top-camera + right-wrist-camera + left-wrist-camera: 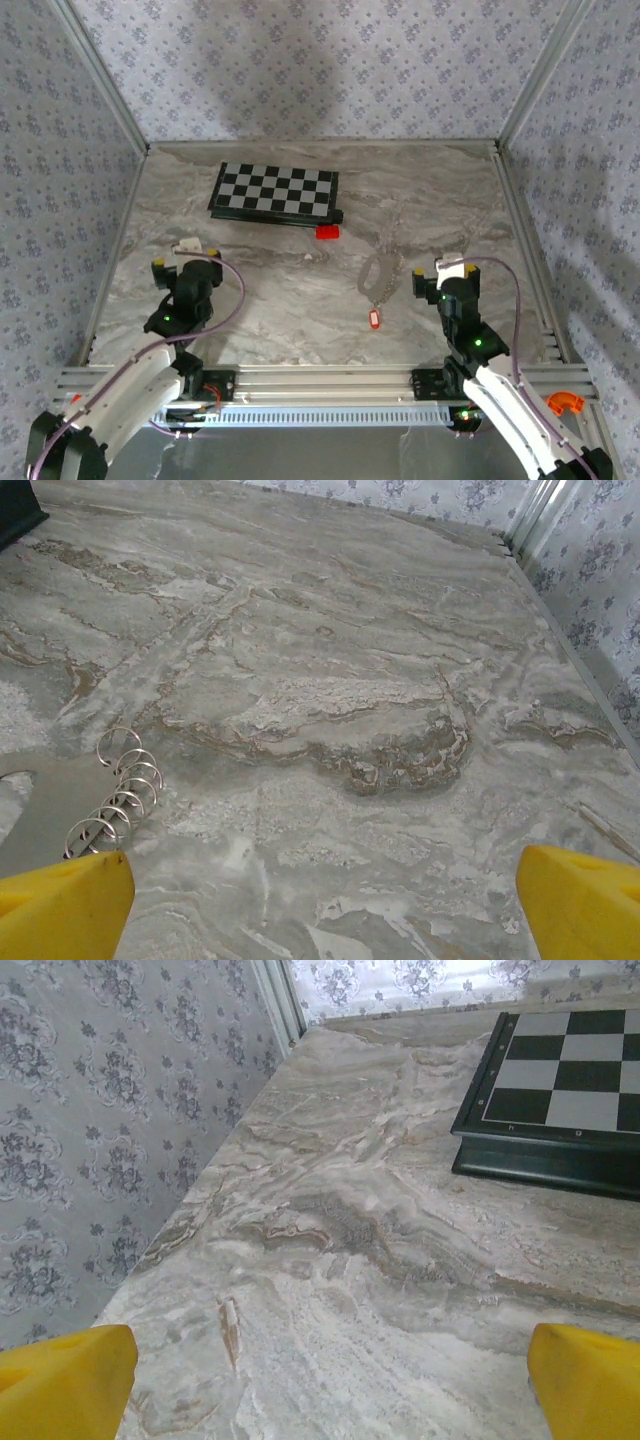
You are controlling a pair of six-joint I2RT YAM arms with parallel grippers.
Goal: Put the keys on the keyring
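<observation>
Marble table lies open round spread left hand; right hand (also spread) sits near keyring.

one chessboard, one red block; one red key tag, one keyring

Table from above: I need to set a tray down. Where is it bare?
Bare: between chessboard and right wall; between left end effector and chain keyring. Crowded: red block, keyring, red key tag, near the right end effector.
</observation>
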